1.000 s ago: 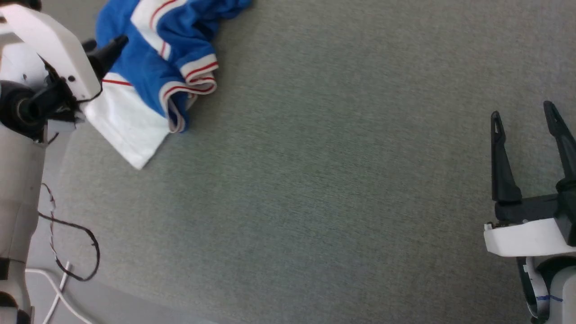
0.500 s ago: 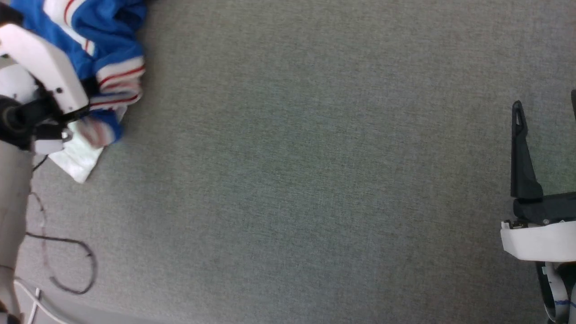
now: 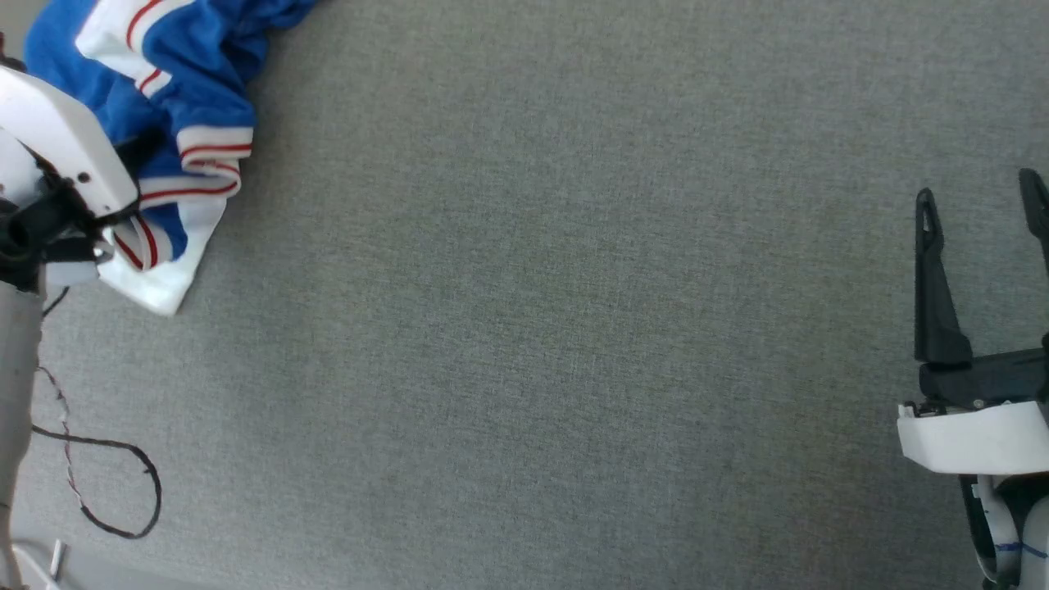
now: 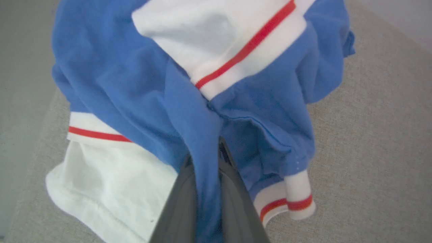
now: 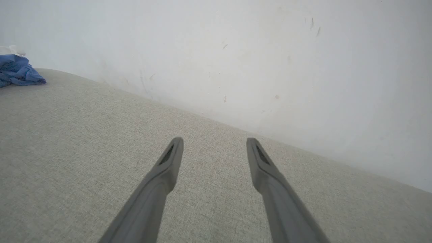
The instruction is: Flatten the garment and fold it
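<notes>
— Gripping a blue fold, is it? The left gripper [image 4: 205,158] looks clamped on the garment [image 3: 188,98], bunched at the surface's [image 3: 574,328] far left corner.
— Yes; flattening's barely begun, I'd say. The right gripper [image 3: 979,190] hangs with fingers spread, holding nothing, by the right edge. Next it'd need a second hold to spread the cloth.
— Count?
— One garment, two grippers

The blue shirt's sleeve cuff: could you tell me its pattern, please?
Sleeve cuff is white with a red stripe; clearest in left wrist view.
</notes>
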Controlling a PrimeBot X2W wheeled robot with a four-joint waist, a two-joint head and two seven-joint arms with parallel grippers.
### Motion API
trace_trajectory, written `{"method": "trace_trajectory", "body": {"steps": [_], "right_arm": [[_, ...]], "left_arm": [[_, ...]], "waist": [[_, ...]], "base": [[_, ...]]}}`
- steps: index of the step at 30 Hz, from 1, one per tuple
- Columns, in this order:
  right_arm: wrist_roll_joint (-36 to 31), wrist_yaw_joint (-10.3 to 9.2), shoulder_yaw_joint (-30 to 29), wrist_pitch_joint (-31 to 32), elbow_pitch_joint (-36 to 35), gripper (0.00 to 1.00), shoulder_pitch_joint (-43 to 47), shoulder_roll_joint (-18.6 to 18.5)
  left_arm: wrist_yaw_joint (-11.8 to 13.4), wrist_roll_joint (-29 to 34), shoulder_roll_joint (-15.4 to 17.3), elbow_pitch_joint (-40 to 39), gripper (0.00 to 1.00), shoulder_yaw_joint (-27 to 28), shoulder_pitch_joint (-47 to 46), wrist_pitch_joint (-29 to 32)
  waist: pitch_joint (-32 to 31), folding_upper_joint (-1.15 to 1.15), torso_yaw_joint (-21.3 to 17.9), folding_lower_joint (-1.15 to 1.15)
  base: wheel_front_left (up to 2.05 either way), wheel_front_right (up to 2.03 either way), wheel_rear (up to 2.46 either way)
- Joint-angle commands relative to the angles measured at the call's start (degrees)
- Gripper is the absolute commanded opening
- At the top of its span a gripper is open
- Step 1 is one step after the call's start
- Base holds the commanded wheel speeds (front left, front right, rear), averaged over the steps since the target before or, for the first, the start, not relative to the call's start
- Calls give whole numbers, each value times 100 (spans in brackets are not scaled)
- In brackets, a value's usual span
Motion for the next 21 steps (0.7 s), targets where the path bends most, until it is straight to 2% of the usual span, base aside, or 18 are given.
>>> {"method": "trace_trajectory", "body": {"steps": [1, 10, 21], "right_arm": [[40, -5, 6, -47, 29, 100, -57, 13], [238, -5, -49, -415, 500, 100, -57, 80], [819, -5, -117, -848, 1140, 100, 110, 95]], "left_arm": [[-23, 44, 49, -45, 0, 31, 43, -60], [-195, 10, 200, -674, 0, 228, -256, -469], [-260, 70, 226, -1787, 0, 58, -769, -192]], "waist": [[-139, 0, -21, 0], [-815, 0, -27, 0], [-1748, 0, -160, 0]], "base": [[0, 0, 0], [0, 0, 0], [0, 0, 0]]}}
